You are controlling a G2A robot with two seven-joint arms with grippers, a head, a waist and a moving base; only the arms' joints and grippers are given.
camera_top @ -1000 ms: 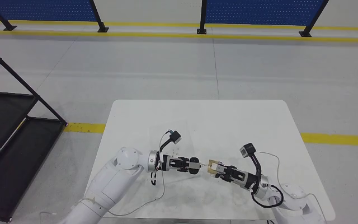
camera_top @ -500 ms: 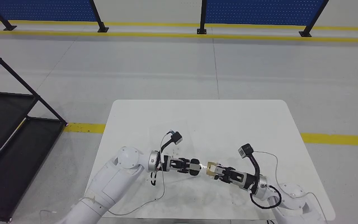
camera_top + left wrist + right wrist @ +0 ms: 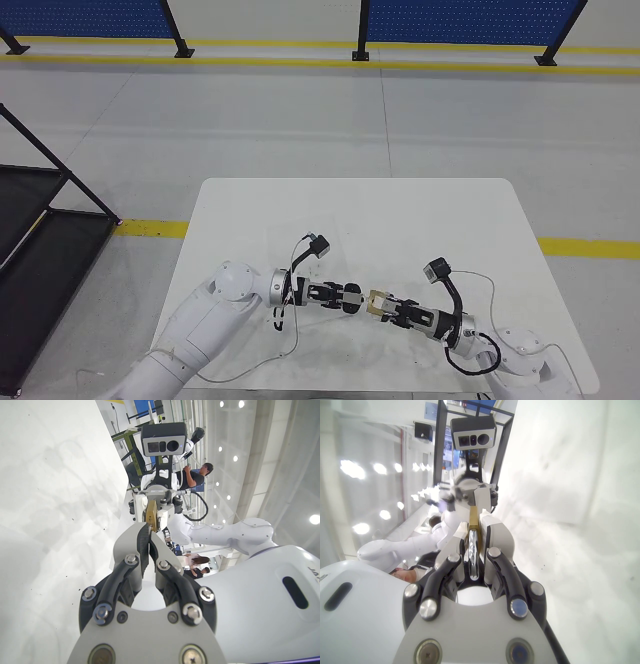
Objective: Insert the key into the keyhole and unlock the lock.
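A brass padlock (image 3: pixel 376 300) is held above the white table (image 3: pixel 400 220), near its front edge, with my right gripper (image 3: pixel 389 306) shut on it. In the right wrist view its silver shackle (image 3: pixel 473 552) lies between the fingers and the brass body (image 3: pixel 473 517) sticks out past them. My left gripper (image 3: pixel 352 298) faces it from the other side, shut on the key. In the left wrist view only the key's small metal tip (image 3: pixel 150 528) shows past the left gripper (image 3: pixel 148 530), right against the padlock's (image 3: pixel 151 513) end face. Whether the tip is inside the keyhole is hidden.
Both arms come in low over the table's front part, wrists pointing at each other. A black metal rack (image 3: pixel 40 230) stands on the floor to the left. Blue barriers (image 3: pixel 450 20) line the far side of the room.
The two grippers have drawn slightly closer together, the right one with the padlock sliding left toward the key. Both stay shut.
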